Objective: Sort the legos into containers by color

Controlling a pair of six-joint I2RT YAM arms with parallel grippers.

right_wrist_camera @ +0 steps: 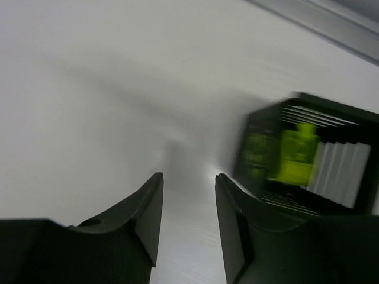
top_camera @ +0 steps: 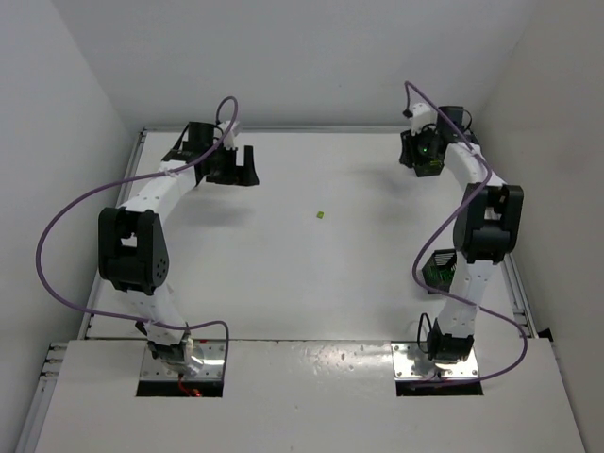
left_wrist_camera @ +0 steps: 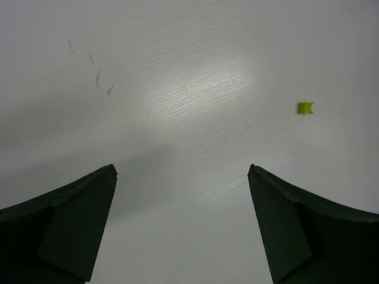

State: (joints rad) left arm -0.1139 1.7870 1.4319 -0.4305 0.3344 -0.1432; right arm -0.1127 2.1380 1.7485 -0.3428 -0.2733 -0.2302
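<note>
Hanging over the table (top_camera: 311, 283) with left gripper (left_wrist_camera: 182, 167) wide open and empty, near one loose yellow-green lego (left_wrist_camera: 305, 107). Holding right gripper (right_wrist_camera: 189, 176) slightly apart, empty, just beside the black basket (right_wrist_camera: 337, 105) with yellow-green legos (right_wrist_camera: 293, 157) inside. Might bump that basket and spill them if swung carelessly.

Lone lego (top_camera: 321, 215) on surface (top_camera: 311, 293), middle. Far basket (right_wrist_camera: 349, 171) at far right, legos (right_wrist_camera: 294, 157) inside; near basket (top_camera: 440, 270) beside right arm (top_camera: 486, 226).
</note>
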